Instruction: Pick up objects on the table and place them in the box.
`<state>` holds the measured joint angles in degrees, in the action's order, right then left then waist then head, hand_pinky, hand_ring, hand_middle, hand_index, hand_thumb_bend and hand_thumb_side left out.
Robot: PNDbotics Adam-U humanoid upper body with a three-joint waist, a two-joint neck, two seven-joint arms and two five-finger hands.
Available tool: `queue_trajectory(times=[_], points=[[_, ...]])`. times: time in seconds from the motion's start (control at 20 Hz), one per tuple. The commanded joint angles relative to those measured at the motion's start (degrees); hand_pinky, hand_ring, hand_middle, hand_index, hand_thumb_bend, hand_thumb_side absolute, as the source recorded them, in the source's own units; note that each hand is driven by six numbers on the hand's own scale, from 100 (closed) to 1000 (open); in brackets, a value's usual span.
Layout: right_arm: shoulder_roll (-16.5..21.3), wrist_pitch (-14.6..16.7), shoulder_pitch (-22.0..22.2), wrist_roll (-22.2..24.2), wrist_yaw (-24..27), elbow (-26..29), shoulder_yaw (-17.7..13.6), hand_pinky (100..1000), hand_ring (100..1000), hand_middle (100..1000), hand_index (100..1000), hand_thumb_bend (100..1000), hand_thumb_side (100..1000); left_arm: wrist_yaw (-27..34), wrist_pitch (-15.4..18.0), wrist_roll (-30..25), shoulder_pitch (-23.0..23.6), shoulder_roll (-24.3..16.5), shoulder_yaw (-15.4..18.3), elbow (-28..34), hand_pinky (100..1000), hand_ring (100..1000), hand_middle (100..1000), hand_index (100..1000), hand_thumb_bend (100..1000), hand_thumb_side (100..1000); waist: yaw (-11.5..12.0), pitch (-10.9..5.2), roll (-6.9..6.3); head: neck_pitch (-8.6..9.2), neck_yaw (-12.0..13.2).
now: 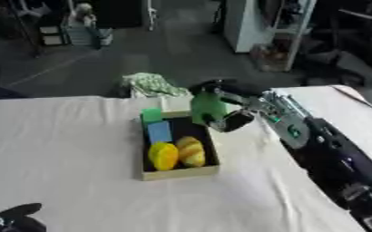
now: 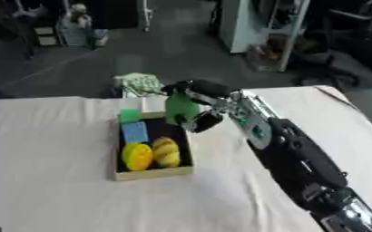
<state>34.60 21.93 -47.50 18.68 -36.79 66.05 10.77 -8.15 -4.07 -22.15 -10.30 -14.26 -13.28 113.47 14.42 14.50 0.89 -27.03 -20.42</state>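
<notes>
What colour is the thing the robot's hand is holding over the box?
Green, best seen in the left eye view.

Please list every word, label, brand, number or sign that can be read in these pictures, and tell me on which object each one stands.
None can be read.
Green object in the right hand: no text shows.
Box and its contents, a yellow item, a tan item, a blue item and a green item: no text shows.
Patterned cloth behind the table: a pattern only, too blurred to read.
</notes>
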Motion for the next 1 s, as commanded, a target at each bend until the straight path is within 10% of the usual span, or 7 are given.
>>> queue_trajectory(times=[0.05, 0.4, 0.55, 0.75, 1.0], points=[[-0.52, 0.37, -1.70, -1.39, -1.90, -1.49, 0.28, 810, 820, 621, 971, 100, 124, -0.27, 0.08, -0.39, -0.82, -0.11, -0.28, 1.12, 839, 670, 618, 879, 100, 849, 0.36, -0.73, -0.04, 1.10, -0.53], [-2.18, 0.73, -1.67, -1.85, -6.76, -3.76, 0.93, 836, 878, 883, 1000, 100, 101, -0.58, 0.00, -0.50, -0.89, 0.06, -0.35, 1.12, 840, 670, 619, 879, 100, 850, 0.87, -0.74, 0.19, 1.51, -0.94], [-2.08, 0.36, -1.48, -2.37, -9.30, -3.52, 0.98, 848, 895, 938, 1000, 100, 440, -0.67, -0.08, -0.52, -0.89, 0.14, -0.37, 1.12, 840, 670, 619, 879, 100, 854, 0.83, -0.77, 0.26, 1.61, -0.89], [-1.56, -0.13, -1.03, -5.16, -10.85, -1.90, 0.61, 869, 927, 979, 1000, 100, 668, -0.89, -0.16, -0.50, -0.85, 0.19, -0.33, 1.12, 840, 670, 619, 879, 100, 853, 0.60, -0.76, 0.29, 1.31, -0.83], [-0.65, 0.65, -0.58, -5.36, -8.15, -0.80, 0.68, 876, 938, 983, 1000, 100, 698, -1.09, -0.16, -0.48, -0.83, 0.21, -0.33, 1.12, 840, 671, 619, 879, 100, 854, 0.35, -0.74, 0.28, 0.70, -0.69]])
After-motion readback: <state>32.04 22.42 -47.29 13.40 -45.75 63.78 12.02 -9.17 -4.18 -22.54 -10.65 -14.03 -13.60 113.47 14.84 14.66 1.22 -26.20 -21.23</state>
